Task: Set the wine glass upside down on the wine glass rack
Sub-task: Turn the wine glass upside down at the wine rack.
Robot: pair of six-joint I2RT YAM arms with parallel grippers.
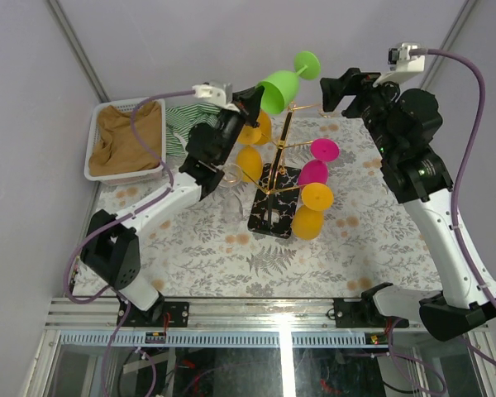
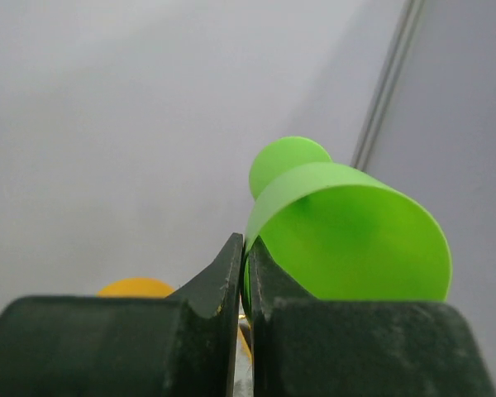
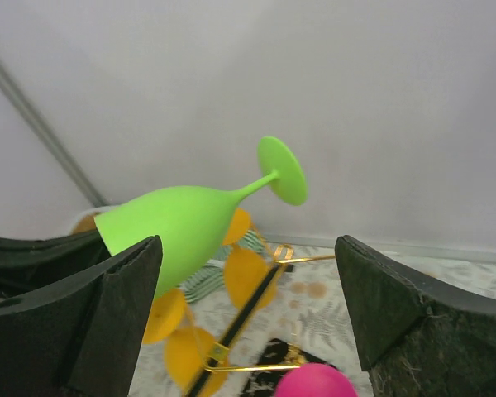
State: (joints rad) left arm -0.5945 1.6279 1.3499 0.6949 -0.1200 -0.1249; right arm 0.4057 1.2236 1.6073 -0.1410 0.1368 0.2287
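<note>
Left gripper (image 1: 250, 106), top view: its jaws are pinched onto the rim of the green wine glass (image 1: 283, 87). The glass hangs in the air on its side above the wine glass rack (image 1: 284, 141), with its foot pointing toward the right gripper (image 1: 335, 91). Yellow glasses (image 1: 250, 163) and magenta glasses (image 1: 323, 150) hang from the rack's arms.

Left wrist view: the left gripper (image 2: 243, 248) clamps only the thin bowl wall of the wine glass (image 2: 355, 240), so you should move it gently.

Right wrist view: the right gripper (image 3: 248, 248) stands wide with nothing between its jaws. The wine glass (image 3: 174, 223) lies ahead, its stem beyond the fingertips, and the wine glass rack (image 3: 248, 310) is below.

The step appears to be a handover. Centre the stem between the open jaws and close before you release the rim. Then turn the bowl downward and slide the foot into a free hook.
</note>
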